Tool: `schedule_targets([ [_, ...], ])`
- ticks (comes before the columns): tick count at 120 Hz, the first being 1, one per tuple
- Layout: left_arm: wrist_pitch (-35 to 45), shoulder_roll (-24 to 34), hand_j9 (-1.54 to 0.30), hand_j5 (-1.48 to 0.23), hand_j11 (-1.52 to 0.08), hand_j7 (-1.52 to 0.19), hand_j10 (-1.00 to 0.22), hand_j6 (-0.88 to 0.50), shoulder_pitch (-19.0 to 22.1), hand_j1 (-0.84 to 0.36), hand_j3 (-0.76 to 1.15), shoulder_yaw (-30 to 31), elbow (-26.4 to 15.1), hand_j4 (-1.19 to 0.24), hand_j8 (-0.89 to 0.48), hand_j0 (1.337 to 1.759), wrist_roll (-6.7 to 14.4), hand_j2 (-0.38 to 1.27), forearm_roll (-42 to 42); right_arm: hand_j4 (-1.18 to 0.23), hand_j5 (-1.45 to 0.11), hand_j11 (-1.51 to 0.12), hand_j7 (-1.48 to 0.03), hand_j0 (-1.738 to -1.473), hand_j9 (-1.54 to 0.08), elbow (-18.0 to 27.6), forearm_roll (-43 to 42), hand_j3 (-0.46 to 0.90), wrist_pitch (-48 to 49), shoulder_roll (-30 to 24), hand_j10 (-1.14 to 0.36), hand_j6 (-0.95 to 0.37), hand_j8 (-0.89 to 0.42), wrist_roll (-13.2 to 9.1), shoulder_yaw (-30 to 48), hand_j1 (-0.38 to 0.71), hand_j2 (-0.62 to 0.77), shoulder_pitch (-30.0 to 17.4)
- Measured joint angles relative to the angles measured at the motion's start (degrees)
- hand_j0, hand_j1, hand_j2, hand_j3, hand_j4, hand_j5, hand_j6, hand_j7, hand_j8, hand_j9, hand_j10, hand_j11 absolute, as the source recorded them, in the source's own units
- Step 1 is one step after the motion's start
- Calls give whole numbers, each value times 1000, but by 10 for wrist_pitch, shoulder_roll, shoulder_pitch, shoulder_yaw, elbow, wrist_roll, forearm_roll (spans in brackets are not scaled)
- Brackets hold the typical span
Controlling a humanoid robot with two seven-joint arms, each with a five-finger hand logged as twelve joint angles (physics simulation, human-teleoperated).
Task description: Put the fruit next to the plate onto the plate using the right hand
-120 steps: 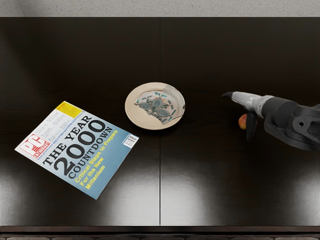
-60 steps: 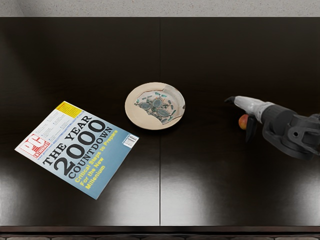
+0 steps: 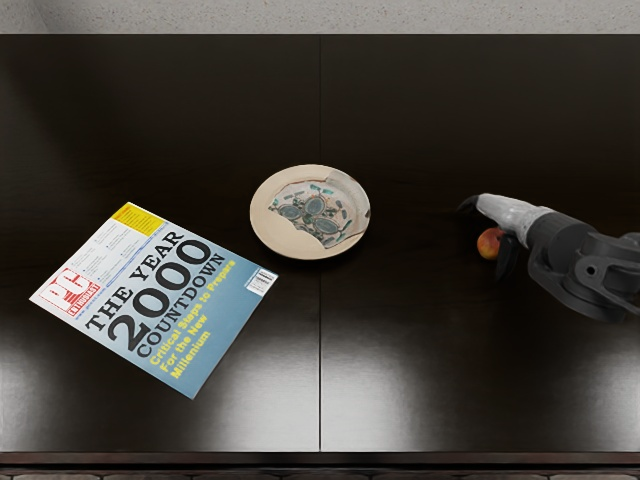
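Fruit [image 3: 489, 242]: one small, round, red-orange piece, lying on the dark table [image 3: 420, 380] in the right half of the view. It is well apart from the plate [image 3: 268, 222], to the plate's right and slightly nearer the front edge. It is not on the plate.

Plate: round and cream-coloured with a grey-green pattern across its middle. It sits flat near the table's centre with nothing resting on it.

Right hand [image 3: 508, 222]: its arm enters from the right edge of the view, with a dark, bulky wrist and a lighter grey section nearer the hand. The hand is at the fruit and partly covers the fruit's right side. Contact appears likely, but the grasp is hidden at this angle. Whether the hand is closed on the fruit or merely resting against it cannot be told.

Magazine [image 3: 155, 295]: it lies flat and skewed on the left side of the table, cover up, near the plate but not touching it. The cover reads "THE YEAR 2000 COUNTDOWN".
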Motion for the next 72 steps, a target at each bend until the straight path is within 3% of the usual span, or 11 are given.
schedule_targets([
  [72,0,0,-11,-11,-11,-11,-9,-9,0,339,0,0,0,-9,-9,1658,0,2,0,-380,-490,-489,-489,-1658,-489,8,-19,0,-18,3,-380,-382,-381,0,8,100,-71,-20],
])
